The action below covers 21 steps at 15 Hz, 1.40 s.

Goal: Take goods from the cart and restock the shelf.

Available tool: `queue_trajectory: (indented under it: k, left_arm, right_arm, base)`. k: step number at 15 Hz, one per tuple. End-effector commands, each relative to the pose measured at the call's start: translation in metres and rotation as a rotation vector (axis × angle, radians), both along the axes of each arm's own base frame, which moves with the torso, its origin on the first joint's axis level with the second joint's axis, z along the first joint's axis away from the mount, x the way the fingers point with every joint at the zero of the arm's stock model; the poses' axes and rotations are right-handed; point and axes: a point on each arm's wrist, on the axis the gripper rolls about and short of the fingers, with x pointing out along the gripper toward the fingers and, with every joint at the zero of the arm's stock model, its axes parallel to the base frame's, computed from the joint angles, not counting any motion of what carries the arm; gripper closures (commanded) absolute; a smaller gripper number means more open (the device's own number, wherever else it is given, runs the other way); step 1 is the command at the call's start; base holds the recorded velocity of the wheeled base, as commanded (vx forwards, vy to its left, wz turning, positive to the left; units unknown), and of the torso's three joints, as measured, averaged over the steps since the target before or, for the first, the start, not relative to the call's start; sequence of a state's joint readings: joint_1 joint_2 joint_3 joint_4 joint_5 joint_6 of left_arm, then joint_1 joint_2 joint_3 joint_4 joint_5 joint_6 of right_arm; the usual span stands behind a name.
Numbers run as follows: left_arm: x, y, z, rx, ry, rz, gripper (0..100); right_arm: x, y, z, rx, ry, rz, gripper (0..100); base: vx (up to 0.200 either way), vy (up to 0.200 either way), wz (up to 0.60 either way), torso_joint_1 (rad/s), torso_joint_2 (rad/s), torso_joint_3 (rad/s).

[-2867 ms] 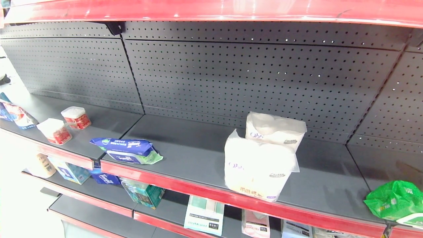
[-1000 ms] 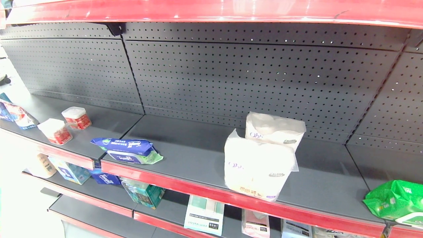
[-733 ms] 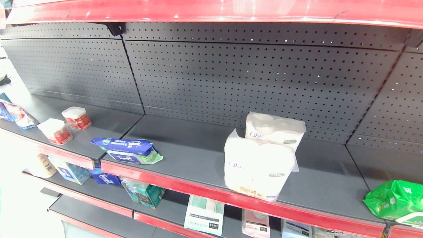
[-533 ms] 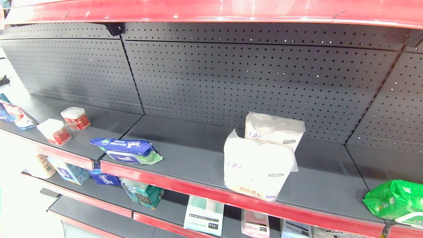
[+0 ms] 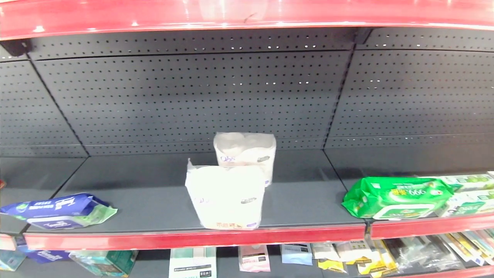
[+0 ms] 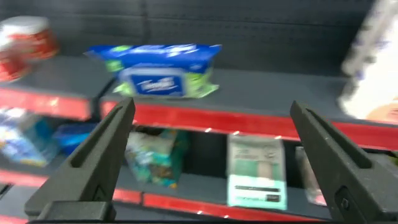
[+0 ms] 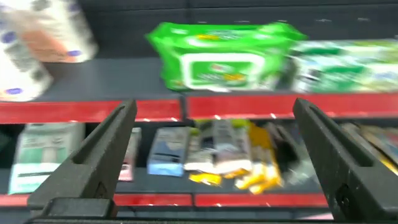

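The shelf (image 5: 193,238) has grey boards with red front edges. Two white tissue packs stand on its middle board, one at the front (image 5: 225,200) and one behind it (image 5: 245,154). A blue wipes pack (image 5: 58,210) lies to the left and a green wipes pack (image 5: 393,197) to the right. My left gripper (image 6: 211,106) is open with nothing in it, in front of the shelf edge below the blue wipes pack (image 6: 158,68). My right gripper (image 7: 214,106) is open with nothing in it, in front of the edge below the green wipes pack (image 7: 227,56).
More green-and-white packs (image 5: 469,189) lie at the far right of the board. The lower shelf holds packets (image 5: 254,256), boxes (image 5: 104,260) and small bags (image 5: 359,255). A black perforated back panel (image 5: 193,96) closes the shelf. A red board (image 5: 231,13) runs overhead.
The whole head picture has shifted: the camera has turned to the right, bringing the green packs further into view and the red tubs out. The goods on the shelf have not moved.
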<state>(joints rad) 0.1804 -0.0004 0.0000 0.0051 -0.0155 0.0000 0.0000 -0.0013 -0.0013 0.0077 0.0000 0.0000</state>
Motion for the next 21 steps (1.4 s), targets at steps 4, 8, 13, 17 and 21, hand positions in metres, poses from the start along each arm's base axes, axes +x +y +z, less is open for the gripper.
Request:
queue_trajectory:
  k: [4,8,13,17,21]
  left_arm:
    - [0.0,0.0,0.0,-0.001,0.0,-0.001,0]
    - [-0.007,-0.003,0.051,-0.012,-0.097,-0.088,0]
    - [0.098,0.016,0.126,-0.151,0.286,-0.033,0]
    - [0.177,0.03,0.136,-0.172,0.46,-0.029,0]
    - [0.218,0.033,0.118,-0.128,0.597,-0.062,0]
  right_arm:
    - [0.0,0.0,0.0,0.0,0.001,0.0,0]
    - [0.0,0.0,0.0,0.0,0.001,0.0,0]
    - [0.0,0.0,0.0,0.0,0.001,0.0,0]
    - [0.0,0.0,0.0,0.0,0.001,0.0,0]
    - [0.0,0.0,0.0,0.0,0.001,0.0,0]
  base:
    - [0.0,0.0,0.0,0.0,0.0,0.0]
    - [0.0,0.0,0.0,0.0,0.0,0.0]
    - [0.0,0.0,0.0,0.0,0.0,0.0]
    - [0.0,0.0,0.0,0.0,0.0,0.0]
    - [0.0,0.0,0.0,0.0,0.0,0.0]
